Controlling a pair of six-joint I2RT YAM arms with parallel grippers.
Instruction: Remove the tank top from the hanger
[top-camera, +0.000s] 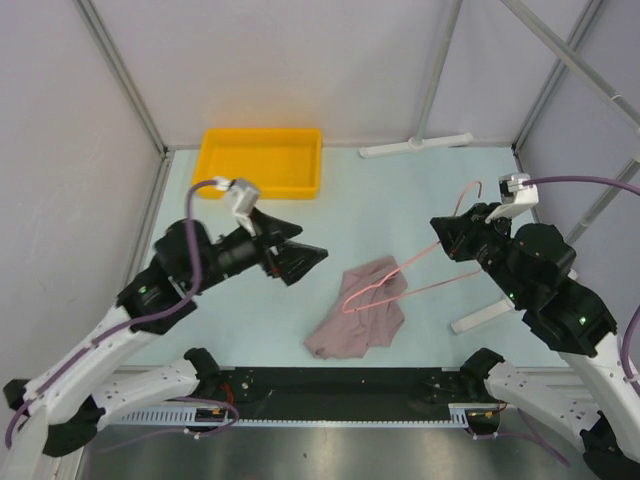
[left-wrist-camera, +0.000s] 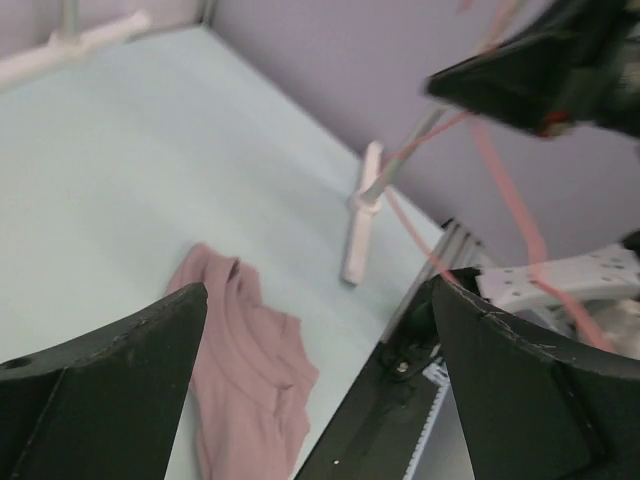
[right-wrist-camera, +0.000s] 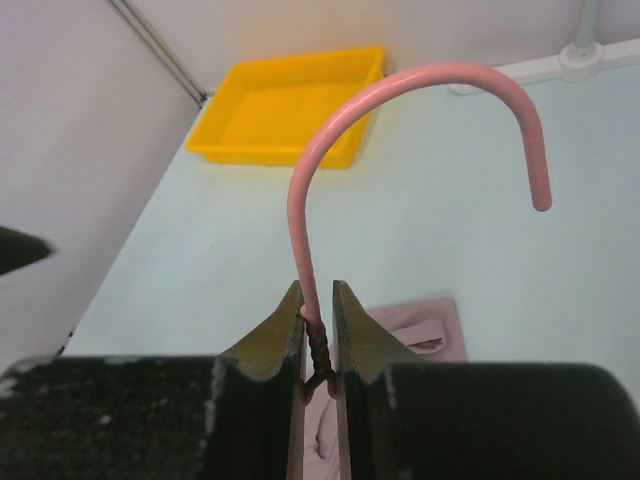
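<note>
The pink-mauve tank top (top-camera: 358, 318) lies crumpled on the pale table. The thin pink wire hanger (top-camera: 400, 272) slants over it, its low corner in the air above the fabric; I cannot tell whether a strap is still looped on the wire. My right gripper (top-camera: 443, 238) is shut on the hanger's twisted neck (right-wrist-camera: 318, 325), and the hook (right-wrist-camera: 430, 75) curves up above the fingers. My left gripper (top-camera: 312, 241) is open and empty, in the air left of the tank top (left-wrist-camera: 245, 365). The left wrist view also shows the hanger wire (left-wrist-camera: 505, 190).
A yellow bin (top-camera: 260, 160) sits at the back left of the table. White rack feet lie at the back (top-camera: 415, 146) and at the right (top-camera: 485, 312). Grey frame poles stand along the walls. A black rail (top-camera: 340, 385) runs along the near edge.
</note>
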